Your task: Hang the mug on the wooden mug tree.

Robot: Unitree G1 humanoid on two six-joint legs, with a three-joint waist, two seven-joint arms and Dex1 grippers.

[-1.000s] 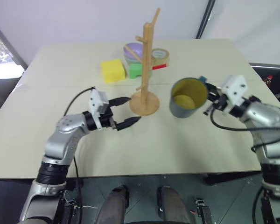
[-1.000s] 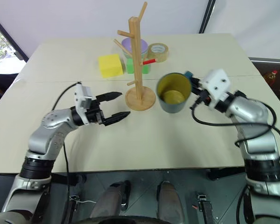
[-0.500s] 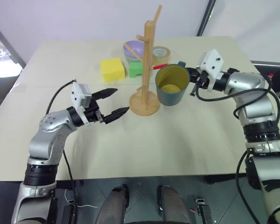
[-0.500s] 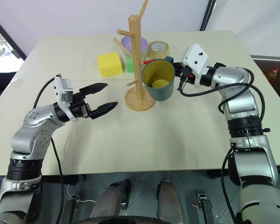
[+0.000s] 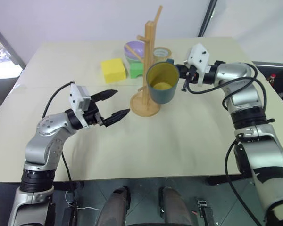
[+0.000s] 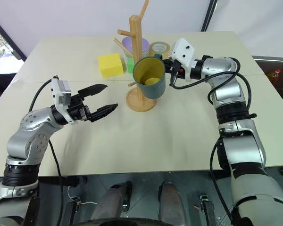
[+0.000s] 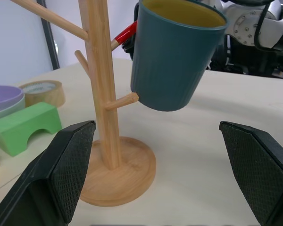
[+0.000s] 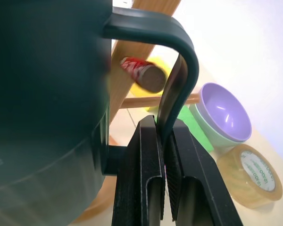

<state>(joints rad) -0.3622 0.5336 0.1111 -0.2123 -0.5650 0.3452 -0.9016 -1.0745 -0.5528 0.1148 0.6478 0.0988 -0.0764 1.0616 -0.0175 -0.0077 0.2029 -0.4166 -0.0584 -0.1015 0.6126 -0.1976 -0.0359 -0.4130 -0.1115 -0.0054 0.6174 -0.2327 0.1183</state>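
The teal mug (image 5: pixel 162 84) with its yellow inside hangs in the air, mouth up and slightly tilted. It sits close against the right side of the wooden mug tree (image 5: pixel 150 61). My right gripper (image 5: pixel 178 70) is shut on the mug's loop handle (image 8: pixel 180 56), and its fingers (image 8: pixel 144 160) pinch the handle's lower part. In the left wrist view a low peg (image 7: pixel 120 101) ends right at the mug's bottom edge (image 7: pixel 166 104); I cannot tell whether they touch. My left gripper (image 5: pixel 120 102) hovers open and empty just left of the tree's round base (image 5: pixel 146 106).
Behind the tree stand a purple bowl (image 5: pixel 133 49) in a green one, a green block (image 5: pixel 140 70), a yellow block (image 5: pixel 113 70), a tape roll (image 5: pixel 163 53) and a red stick (image 5: pixel 161 67). The front half of the beige table (image 5: pixel 170 141) is bare.
My right arm has carried the mug left and up, from the table's right side to right against the tree. The left gripper stays open, shifted slightly left.
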